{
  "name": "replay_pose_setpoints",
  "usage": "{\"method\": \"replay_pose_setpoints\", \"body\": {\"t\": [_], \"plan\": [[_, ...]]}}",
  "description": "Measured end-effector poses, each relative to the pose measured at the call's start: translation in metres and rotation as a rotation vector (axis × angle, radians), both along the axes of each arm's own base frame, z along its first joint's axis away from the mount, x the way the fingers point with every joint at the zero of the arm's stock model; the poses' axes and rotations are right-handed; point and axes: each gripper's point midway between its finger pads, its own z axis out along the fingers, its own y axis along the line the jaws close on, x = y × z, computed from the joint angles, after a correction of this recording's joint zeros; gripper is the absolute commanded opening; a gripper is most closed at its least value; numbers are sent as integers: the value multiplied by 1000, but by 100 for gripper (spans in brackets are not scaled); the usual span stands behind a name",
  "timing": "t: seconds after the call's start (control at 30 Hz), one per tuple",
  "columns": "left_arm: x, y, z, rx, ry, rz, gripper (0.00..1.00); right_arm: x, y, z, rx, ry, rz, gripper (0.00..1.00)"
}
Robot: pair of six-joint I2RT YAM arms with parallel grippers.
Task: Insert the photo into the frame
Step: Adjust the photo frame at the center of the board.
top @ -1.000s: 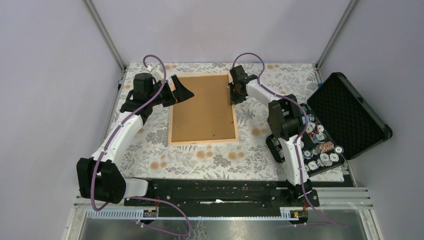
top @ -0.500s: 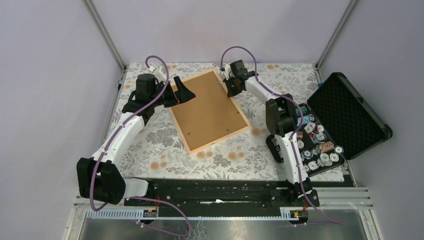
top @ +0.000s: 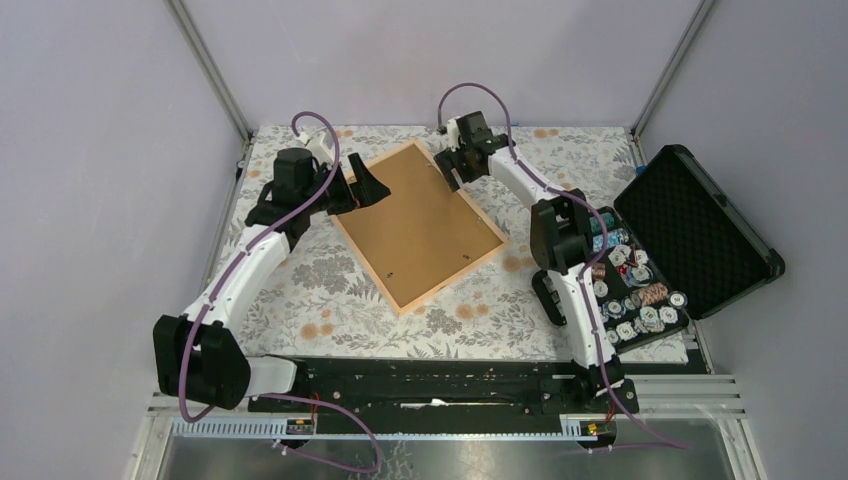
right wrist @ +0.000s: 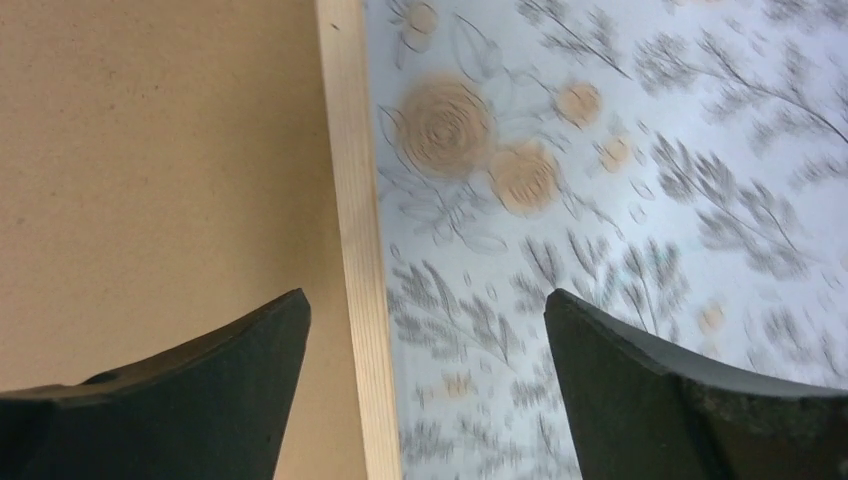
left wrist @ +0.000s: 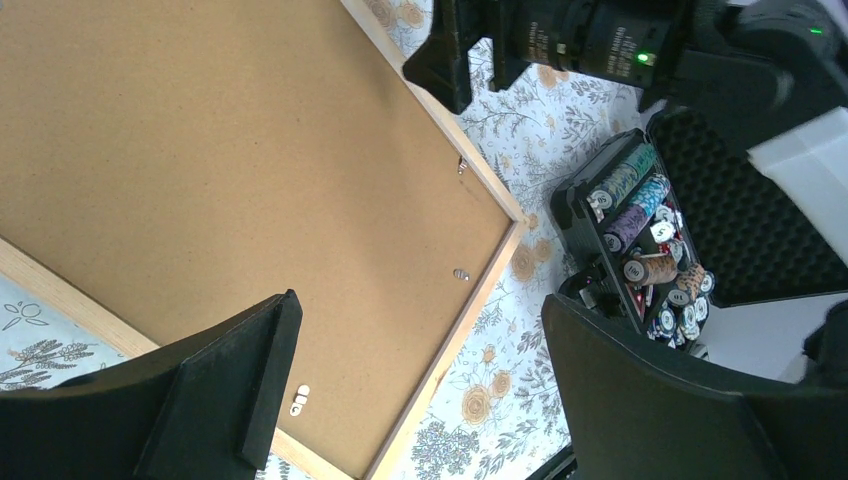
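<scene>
The frame (top: 457,276), light wood, lies back-up and turned at an angle on the floral cloth. The photo (top: 418,225) shows only its plain brown board back, lying inside the rails; its picture side is hidden. My right gripper (top: 447,170) hovers open over the frame's right rail. In the right wrist view its jaws (right wrist: 425,300) straddle the rail (right wrist: 355,200) without touching it. My left gripper (top: 365,188) stands open above the frame's left side; in the left wrist view (left wrist: 420,305) it holds nothing over the brown back (left wrist: 230,170).
An open black foam-lined case (top: 695,230) sits at the right edge, its tray of poker chips (top: 630,285) beside the right arm's base. Small metal tabs (left wrist: 460,273) dot the board back. Floral tablecloth (top: 300,290) covers the table; walls close behind.
The frame with the board has swung counterclockwise from square to diagonal. My right gripper, earlier shut on the right rail, moved away from me with it and has opened. The left gripper barely moved.
</scene>
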Motion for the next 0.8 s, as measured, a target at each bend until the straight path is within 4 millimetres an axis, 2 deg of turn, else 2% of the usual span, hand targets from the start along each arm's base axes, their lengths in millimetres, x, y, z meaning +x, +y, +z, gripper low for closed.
{"method": "replay_pose_setpoints", "body": {"t": [0.07,0.17,0.23,0.3,0.37,0.43,0.47,0.53,0.57,0.67,0.77,0.8], "plan": [[-1,-1,1,-1,-1,-2,99,-7,-5,15,-14,-11,-73,100],[-3,-2,5,0,-16,-5,99,-34,-12,59,-35,-71,-183,100],[-6,-1,13,2,-41,-1,99,-66,-10,97,-10,-126,-227,100],[-9,-1,22,-3,-65,-3,99,-99,-4,140,70,-193,-252,100],[-11,-3,26,-9,-78,-9,99,-128,-6,174,167,-242,-291,100],[-11,-4,27,-12,-82,-15,99,-145,-18,192,252,-271,-367,100],[-11,-4,27,-12,-81,-16,99,-152,-28,194,288,-269,-423,100],[-12,-5,27,-14,-79,-20,99,-161,-40,183,330,-224,-522,99],[-12,-6,26,-18,-75,-23,99,-165,-43,170,341,-180,-575,98],[-12,-9,23,-27,-57,-37,99,-183,-44,119,333,-15,-691,96],[-12,-12,17,-35,-35,-51,99,-221,-51,58,302,166,-812,90],[-12,-13,14,-41,-22,-57,99,-231,-53,46,292,204,-845,88]]}}
